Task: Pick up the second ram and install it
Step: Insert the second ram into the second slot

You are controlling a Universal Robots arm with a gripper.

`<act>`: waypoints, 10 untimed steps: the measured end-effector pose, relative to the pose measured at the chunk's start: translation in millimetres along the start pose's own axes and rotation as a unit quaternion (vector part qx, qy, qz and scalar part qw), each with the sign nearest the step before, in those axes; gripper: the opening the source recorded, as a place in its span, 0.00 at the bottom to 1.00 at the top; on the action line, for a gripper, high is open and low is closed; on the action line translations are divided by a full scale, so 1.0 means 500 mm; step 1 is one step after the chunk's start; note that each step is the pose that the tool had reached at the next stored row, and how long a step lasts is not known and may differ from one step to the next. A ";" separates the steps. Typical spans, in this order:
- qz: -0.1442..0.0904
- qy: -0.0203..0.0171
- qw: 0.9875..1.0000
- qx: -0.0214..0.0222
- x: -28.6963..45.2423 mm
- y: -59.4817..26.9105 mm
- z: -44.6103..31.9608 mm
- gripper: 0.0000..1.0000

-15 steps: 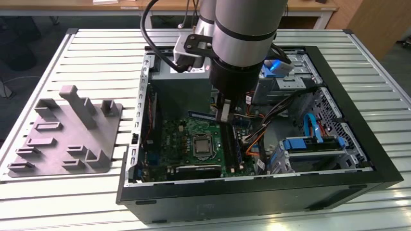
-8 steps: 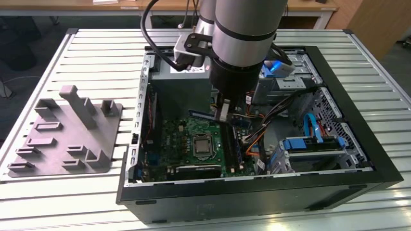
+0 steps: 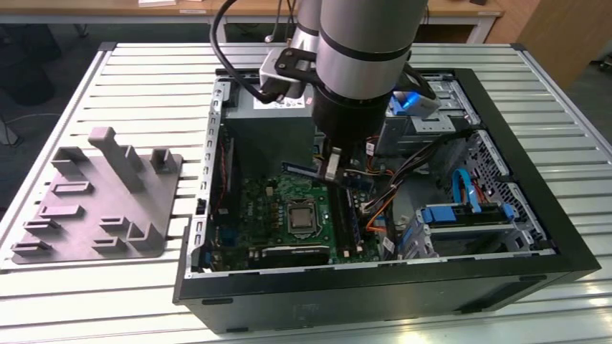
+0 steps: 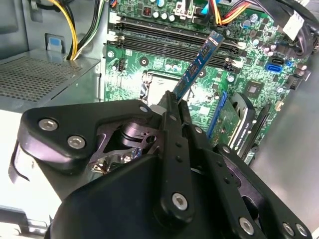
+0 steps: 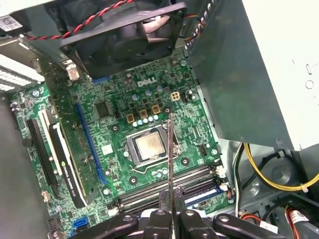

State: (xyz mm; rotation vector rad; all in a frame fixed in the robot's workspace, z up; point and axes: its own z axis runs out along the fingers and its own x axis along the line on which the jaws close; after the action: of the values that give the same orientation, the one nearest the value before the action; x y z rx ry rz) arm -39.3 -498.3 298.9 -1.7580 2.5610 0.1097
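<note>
In the second wrist view the gripper (image 4: 172,103) pinches the second ram (image 4: 198,63) above the motherboard (image 4: 130,63), near its memory slots (image 4: 164,31); I think it should line up exactly with an empty slot before pressing.

Overhead light brightened the slatted table (image 3: 143,79); the arm (image 3: 368,50) shaded the interior of the computer case (image 3: 560,236). Glare washed the power supply (image 5: 269,74) pale; the black gripper (image 4: 172,101) showed dull highlights.

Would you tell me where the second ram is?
In the second wrist view, the second ram sits in the gripper's fingers above the motherboard, near the memory slots.
</note>
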 end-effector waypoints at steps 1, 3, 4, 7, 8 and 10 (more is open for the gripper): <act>0.005 0.000 1.000 0.000 0.000 0.000 0.000 0.14; 0.020 -0.001 1.000 0.001 0.000 0.000 0.000 0.14; 0.028 -0.001 1.000 0.002 0.000 0.000 0.000 0.14; 0.052 -0.002 0.999 0.004 0.000 0.000 0.000 0.14; 0.059 -0.002 0.998 0.004 0.000 0.000 0.000 0.14; 0.072 -0.003 0.997 0.005 0.000 0.000 0.001 0.14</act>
State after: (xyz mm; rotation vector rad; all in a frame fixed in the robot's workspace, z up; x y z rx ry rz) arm -39.2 -498.3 298.6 -1.5658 2.6771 0.1055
